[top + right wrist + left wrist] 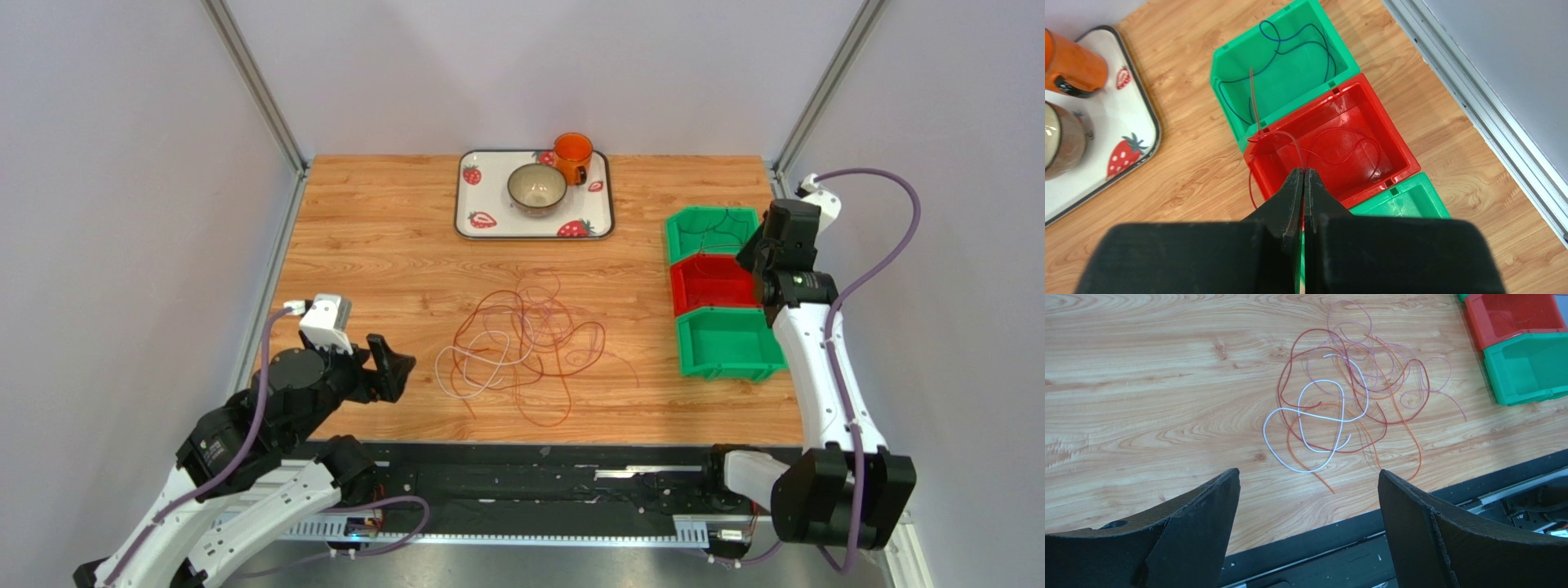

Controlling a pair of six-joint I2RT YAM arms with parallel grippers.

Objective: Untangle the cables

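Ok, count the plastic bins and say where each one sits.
3, in a row at the right: far green bin, red bin in the middle, near green bin. None looks hidden.

Left hand (pixel 1308 476) is raised, spread wide; right hand (pixel 1303 173), arm outstretched, is pinched closed.

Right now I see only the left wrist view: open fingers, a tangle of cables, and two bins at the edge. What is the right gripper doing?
Observer: The right gripper is shut on a red cable above the red bin.
Operator: Is anything sorted already?
Observer: Yes, a blue cable lies in the far green bin.
Operator: What stands at the far edge of the table?
Observer: A tray holding a bowl and an orange cup.
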